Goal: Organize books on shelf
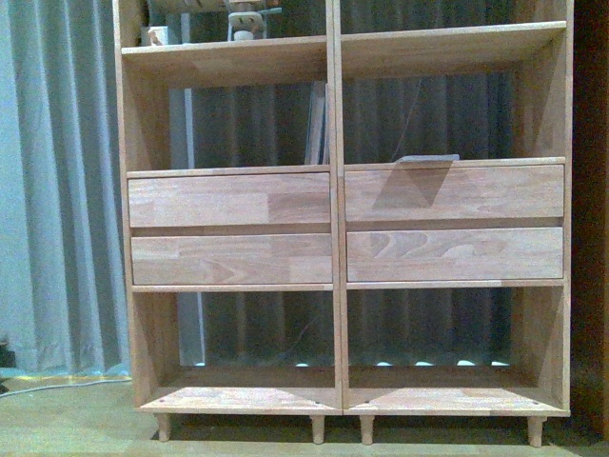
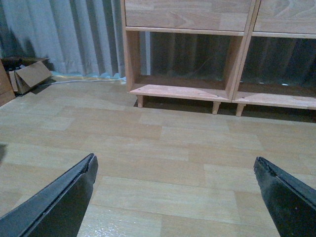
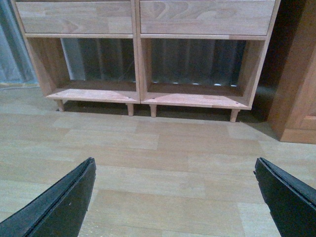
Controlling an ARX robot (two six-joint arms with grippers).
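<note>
The left claw (image 2: 174,160) is spread wide, its two dark fingers apart with only floor (image 2: 173,133) showing between them. The right claw (image 3: 174,160) is spread the same way and grips nothing. Neither arm shows in the front view.

Pale wood-look floor planks run from both claws to the shelf (image 1: 336,238), which stands on short peg legs (image 3: 129,108). Its two bottom compartments are open to the front, and grey curtain folds show through their backs.

Above them sit four plain drawer fronts (image 1: 228,200), two on each side of the central divider. In the compartment over the left drawers, a few thin upright books (image 1: 317,124) stand pressed against the divider. In the compartment over the right drawers, a flat book (image 1: 428,159) lies at the front edge of the board, casting a shadow on the drawer below. On the top left board stand some small objects (image 1: 252,19), too blurred to name.

A grey curtain (image 1: 57,190) hangs behind and to the left of the shelf. An open cardboard box (image 2: 29,74) sits on the floor by the curtain, well left of the shelf. A dark wooden cabinet (image 3: 301,74) stands just beside the shelf's right side.
</note>
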